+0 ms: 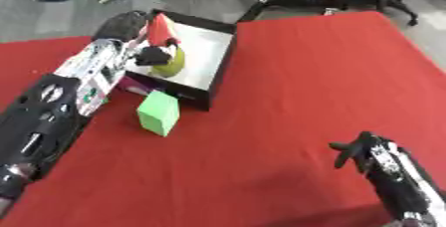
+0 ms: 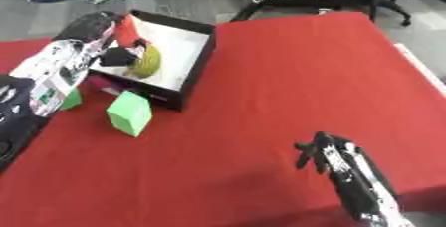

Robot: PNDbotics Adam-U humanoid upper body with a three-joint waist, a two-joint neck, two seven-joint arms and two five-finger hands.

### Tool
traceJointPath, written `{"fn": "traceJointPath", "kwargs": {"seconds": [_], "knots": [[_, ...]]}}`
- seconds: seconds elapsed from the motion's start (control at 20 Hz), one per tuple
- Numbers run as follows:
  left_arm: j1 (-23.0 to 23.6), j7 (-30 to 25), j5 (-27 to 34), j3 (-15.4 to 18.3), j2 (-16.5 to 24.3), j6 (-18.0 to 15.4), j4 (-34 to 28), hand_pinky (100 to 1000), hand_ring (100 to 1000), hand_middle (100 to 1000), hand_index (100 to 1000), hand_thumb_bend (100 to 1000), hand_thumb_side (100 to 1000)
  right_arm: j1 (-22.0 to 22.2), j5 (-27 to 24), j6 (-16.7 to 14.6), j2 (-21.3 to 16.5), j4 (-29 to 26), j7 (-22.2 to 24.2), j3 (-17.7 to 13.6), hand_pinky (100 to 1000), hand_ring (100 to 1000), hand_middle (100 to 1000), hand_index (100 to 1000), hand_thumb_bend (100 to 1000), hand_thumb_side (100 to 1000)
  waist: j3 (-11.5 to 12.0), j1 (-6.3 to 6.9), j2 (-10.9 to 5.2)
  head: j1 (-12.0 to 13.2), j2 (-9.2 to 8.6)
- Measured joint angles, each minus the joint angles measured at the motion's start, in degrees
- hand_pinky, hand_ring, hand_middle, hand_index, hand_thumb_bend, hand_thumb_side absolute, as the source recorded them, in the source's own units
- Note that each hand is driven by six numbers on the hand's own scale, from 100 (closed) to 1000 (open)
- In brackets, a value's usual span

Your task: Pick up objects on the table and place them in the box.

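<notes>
Left hand (image 1: 155,55) around red object (image 1: 172,64)

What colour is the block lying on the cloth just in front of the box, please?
The block is bright green, clearest in the left eye view.

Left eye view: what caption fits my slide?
Left hand holds a red object over the box; a green block waits outside.

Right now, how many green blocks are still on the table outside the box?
2. One green cube stands on the red cloth just in front of the black box. A second green block peeks out beside the left arm, mostly hidden; more could be behind that arm.
</notes>
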Motion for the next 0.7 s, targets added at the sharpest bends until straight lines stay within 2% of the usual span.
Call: {"fn": "traceJointPath", "kwargs": {"seconds": [0.05,0.15,0.3,0.5,0.7], "knots": [[0.0,0.07,0.18,-0.06,-0.15,-0.25,0.4,803,768,842,953,100,661,0.0,0.0,0.02,0.0,0.0,0.02,0.0,830,445,207,468,100,701,0.0,-0.01,0.0,0.0,0.0],[0.01,-0.51,0.47,-0.37,-0.34,-0.83,0.96,830,810,886,979,100,604,0.0,0.0,0.02,0.0,0.0,0.03,0.0,830,445,208,468,100,700,0.01,-0.01,0.0,0.0,0.0],[0.02,-2.55,0.21,-0.69,-0.46,-1.8,1.28,833,826,899,998,100,512,0.0,0.0,0.02,0.01,0.0,0.03,0.01,830,445,207,469,100,704,0.02,-0.01,0.0,0.02,0.0],[0.01,-3.17,-0.86,-0.69,-0.5,-2.67,0.47,840,849,912,1000,142,445,0.0,0.0,0.04,0.01,0.0,0.05,0.01,830,445,207,469,100,701,0.06,-0.01,0.0,0.03,0.0],[-0.02,-3.23,-1.79,-0.73,-0.49,-3.66,-0.6,848,861,921,1000,181,451,0.0,0.0,0.03,0.01,0.0,0.07,0.02,831,445,207,469,100,702,0.06,-0.01,0.0,0.03,0.0]]}}
